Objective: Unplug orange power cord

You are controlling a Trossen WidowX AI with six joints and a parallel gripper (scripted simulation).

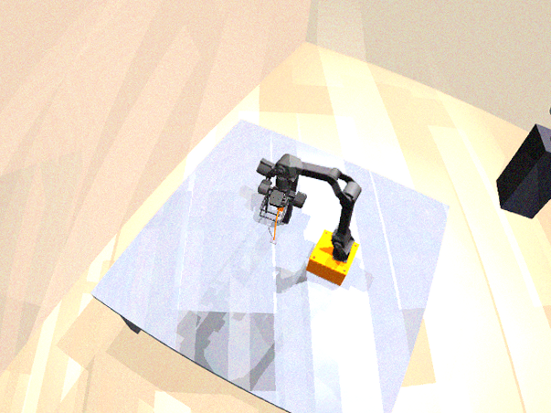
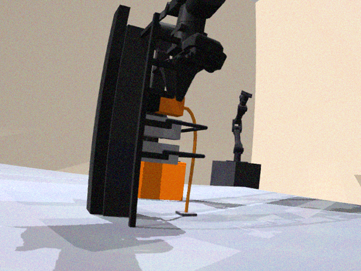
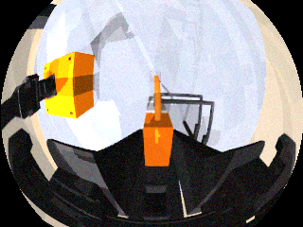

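Note:
The orange plug sits at the upper part of the upright black power strip, its inner end against the strip's dark face. Whether its prongs are fully seated is hidden. The orange cord leaves the plug's outer end, bends down and runs to a small dark plate on the table. My gripper is shut on the orange plug from above, a finger on each side. In the top view the hand hides the fingertips.
Two grey plugs sit below the orange one. Thin black wire guards stick out around them. My arm's yellow-orange base stands near the strip. Another arm stands on a dark box farther off.

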